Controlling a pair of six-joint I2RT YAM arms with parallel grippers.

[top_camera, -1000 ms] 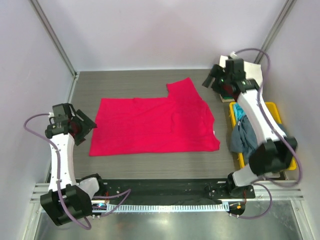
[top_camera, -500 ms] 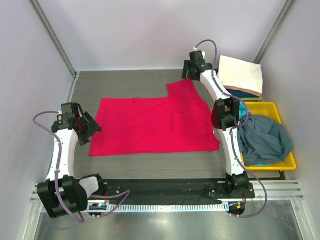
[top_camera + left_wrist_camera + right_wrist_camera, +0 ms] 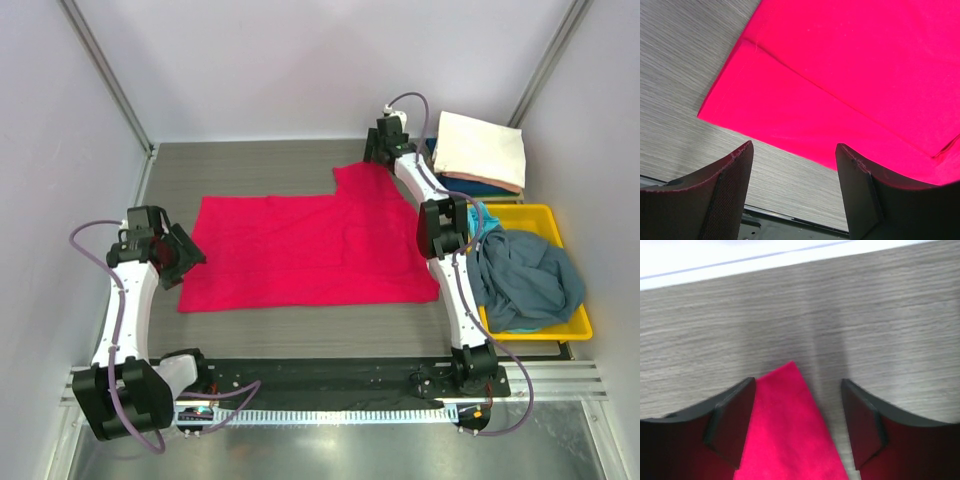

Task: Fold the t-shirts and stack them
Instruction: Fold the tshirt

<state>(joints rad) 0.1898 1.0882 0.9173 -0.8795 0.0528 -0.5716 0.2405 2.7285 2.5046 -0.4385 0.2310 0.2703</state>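
A: Left hand, state?
B: Fingers well apart, nothing between them, nothing gripped. It sits at the left edge of the crimson-pink t-shirt, which lies flat on the desk. Wrist view: the shirt's hem and near-left corner lie just ahead of the fingertips. Contact with the cloth: cannot tell.
A: Off to the right of that hand?
B: Across the whole shirt, a yellow tray holding a crumpled slate blue-grey t-shirt. A bit of teal cloth shows at the tray's far-left corner.
A: Right hand?
B: Stretched to the far side, also wide open and holding nothing. The pointed tip of the crimson shirt's far sleeve lies between its two fingers. Touching or just above: cannot tell.
A: Beyond it?
B: To that hand's right, a folded cream-white t-shirt stacked on a navy t-shirt.
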